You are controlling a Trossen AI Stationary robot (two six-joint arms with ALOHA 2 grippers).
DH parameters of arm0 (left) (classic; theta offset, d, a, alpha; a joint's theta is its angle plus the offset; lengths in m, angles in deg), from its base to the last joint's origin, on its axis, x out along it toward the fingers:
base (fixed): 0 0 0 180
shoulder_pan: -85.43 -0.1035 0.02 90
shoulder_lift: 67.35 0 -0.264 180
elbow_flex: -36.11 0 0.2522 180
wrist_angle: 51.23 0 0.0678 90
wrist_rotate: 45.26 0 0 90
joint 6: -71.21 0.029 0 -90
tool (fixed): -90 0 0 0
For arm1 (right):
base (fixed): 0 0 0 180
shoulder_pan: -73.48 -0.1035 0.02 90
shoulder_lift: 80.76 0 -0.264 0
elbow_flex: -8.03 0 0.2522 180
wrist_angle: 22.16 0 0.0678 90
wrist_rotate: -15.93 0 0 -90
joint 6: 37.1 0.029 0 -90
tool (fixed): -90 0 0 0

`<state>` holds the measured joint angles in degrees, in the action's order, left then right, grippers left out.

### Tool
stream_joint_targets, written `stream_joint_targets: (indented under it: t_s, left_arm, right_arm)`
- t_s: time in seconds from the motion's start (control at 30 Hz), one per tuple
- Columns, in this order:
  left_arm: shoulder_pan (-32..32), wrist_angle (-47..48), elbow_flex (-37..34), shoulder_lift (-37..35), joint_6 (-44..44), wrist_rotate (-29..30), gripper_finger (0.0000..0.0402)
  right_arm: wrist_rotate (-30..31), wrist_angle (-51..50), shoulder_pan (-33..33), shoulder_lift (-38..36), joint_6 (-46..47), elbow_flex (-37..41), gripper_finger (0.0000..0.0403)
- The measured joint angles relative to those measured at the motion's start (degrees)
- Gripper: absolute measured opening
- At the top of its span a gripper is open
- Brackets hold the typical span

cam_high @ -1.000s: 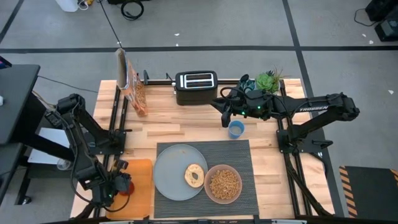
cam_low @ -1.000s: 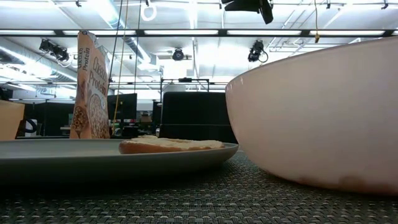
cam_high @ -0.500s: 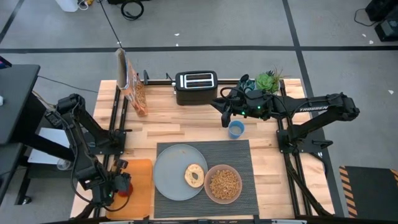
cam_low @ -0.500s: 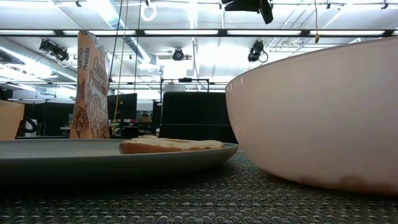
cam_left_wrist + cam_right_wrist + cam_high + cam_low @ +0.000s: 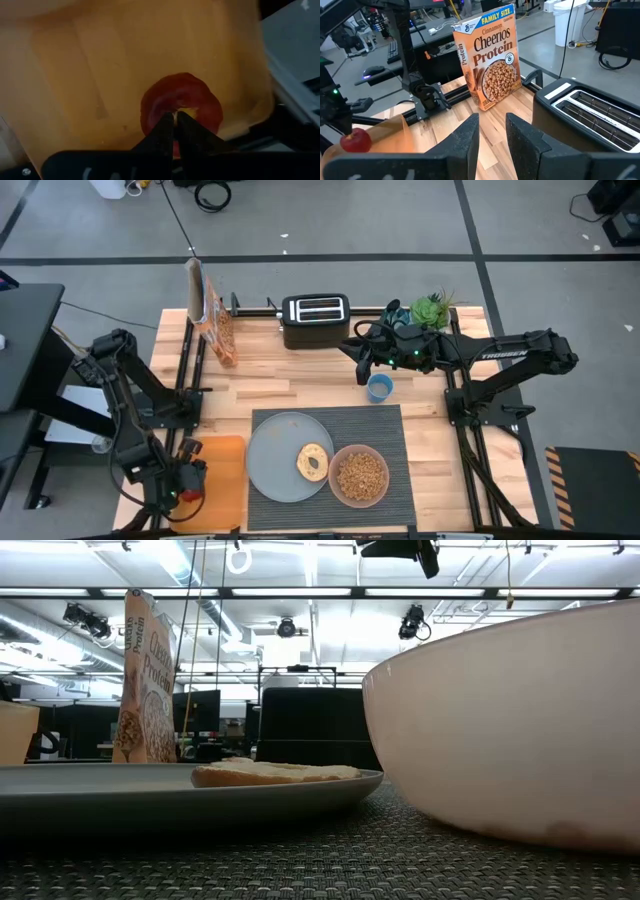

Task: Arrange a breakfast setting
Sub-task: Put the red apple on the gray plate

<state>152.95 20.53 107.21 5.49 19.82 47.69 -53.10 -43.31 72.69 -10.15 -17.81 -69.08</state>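
A red apple [image 5: 200, 100] is over the flat orange tray [image 5: 225, 465] at the table's near left, with my left gripper [image 5: 175, 116] shut on its top. The right wrist view shows the apple [image 5: 356, 141] under that gripper. A dark ribbed mat [image 5: 385, 425] carries a pale blue-grey plate [image 5: 270, 455] with a bagel [image 5: 313, 462] on it. A pink bowl [image 5: 360, 476] of brown cereal stands on the mat beside the plate. My right gripper [image 5: 492, 130] hangs open near the toaster, with nothing between its fingers. My left gripper has its fingertips together on the apple's top, at the stem hollow [image 5: 184, 113]. The fingers come from above, pointing steeply down. What lies between the tips is hidden by the fingers themselves. Whether the apple is clear of the tray I cannot tell.
A black two-slot toaster [image 5: 314, 315] stands at the far edge and a cereal box [image 5: 212, 320] stands upright at the far left. A small blue cup [image 5: 379, 387] stands just under my right gripper [image 5: 362, 370]. A green plant [image 5: 432, 310] is at the far right.
My left gripper has shifted a little toward the table's near left corner over the orange tray, and the apple has gone with it.
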Motion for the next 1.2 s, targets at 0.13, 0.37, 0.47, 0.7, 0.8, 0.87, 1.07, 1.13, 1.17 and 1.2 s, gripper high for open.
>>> stream_joint_targets:
  t_s: [0.13, 0.37, 0.47, 0.7, 0.8, 0.87, 1.07, 1.13, 1.17, 1.2]
  left_arm:
    - [-1.0, 2.3, 3.0, -1.0, 0.0, -0.2, 0.0014]
    - [-6.4, 6.7, 9.5, -1.7, 0.2, 2.2, 0.0005]
    - [-8.8, 7.1, 12.1, -1.8, 2.3, 5.0, 0.0005]
    - [-13.1, 6.9, 12.4, -1.8, 3.8, 3.5, 0.0012]
    - [-14.7, 7.1, 9.7, -1.6, -5.7, 2.3, 0.0031]
    - [-16.6, 7.0, 6.8, -1.6, -14.6, -0.3, 0.0047]
    - [-19.3, 3.9, -0.9, -1.7, -34.1, -7.0, 0.013]
    - [-20.3, 2.9, -2.5, -1.7, -37.4, -8.0, 0.0167]
    - [-20.7, 2.6, -3.0, -1.7, -38.3, -8.1, 0.0184]
    - [-21.1, 2.4, -3.5, -1.7, -39.3, -8.0, 0.0202]
  right_arm:
    - [0.0, 0.0, 0.0, 0.0, 0.0, 0.0, 0.0103]
    - [0.2, 0.3, 0.0, 0.3, 0.0, 0.0, 0.0103]
    - [0.1, 1.5, -0.1, 0.6, 0.0, 0.0, 0.0103]
    - [-0.2, 1.4, -0.2, 0.6, -0.5, 0.0, 0.0103]
    - [-1.0, 1.1, -0.2, 0.6, -1.1, 0.0, 0.0103]
    - [-1.1, 0.9, -0.3, 0.6, -1.1, 0.0, 0.0103]
    - [-1.1, 0.7, -0.6, 0.6, -1.4, 0.0, 0.0103]
    - [-1.1, 0.7, -0.6, 0.6, -1.4, 0.0, 0.0103]
    - [-1.1, 0.7, -0.6, 0.6, -1.5, 0.0, 0.0103]
    - [-1.1, 0.7, -0.6, 0.6, -1.5, 0.0, 0.0103]
